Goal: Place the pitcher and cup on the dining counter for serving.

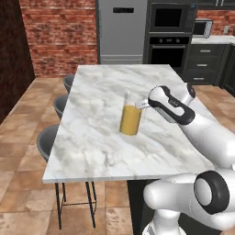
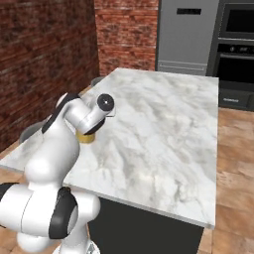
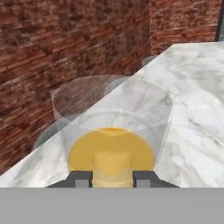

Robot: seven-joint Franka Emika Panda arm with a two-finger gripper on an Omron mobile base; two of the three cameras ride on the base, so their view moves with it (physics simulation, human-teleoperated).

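The pitcher (image 1: 130, 117) is held in my gripper, slightly tilted, just above the dining counter (image 1: 101, 87), towards its near half, clear glass with orange-yellow juice in its lower part. My gripper (image 1: 143, 104) is at the pitcher's right side, level with its upper wall. In the hand view the pitcher (image 3: 111, 131) looms right in front of my gripper (image 3: 113, 177), whose fingers are closed on the pitcher's handle, which fills the gap. From the right base view my arm covers most of the pitcher (image 2: 88, 137); the counter (image 2: 163, 114) stretches away behind it. The cup is out of view.
Three grey stools (image 1: 48, 140) line the counter's left side. A brick wall (image 3: 52, 52) runs beyond them. A steel fridge (image 1: 121, 30) and black wall ovens (image 1: 170, 32) stand past the counter's far end. Marble lies bare around the pitcher.
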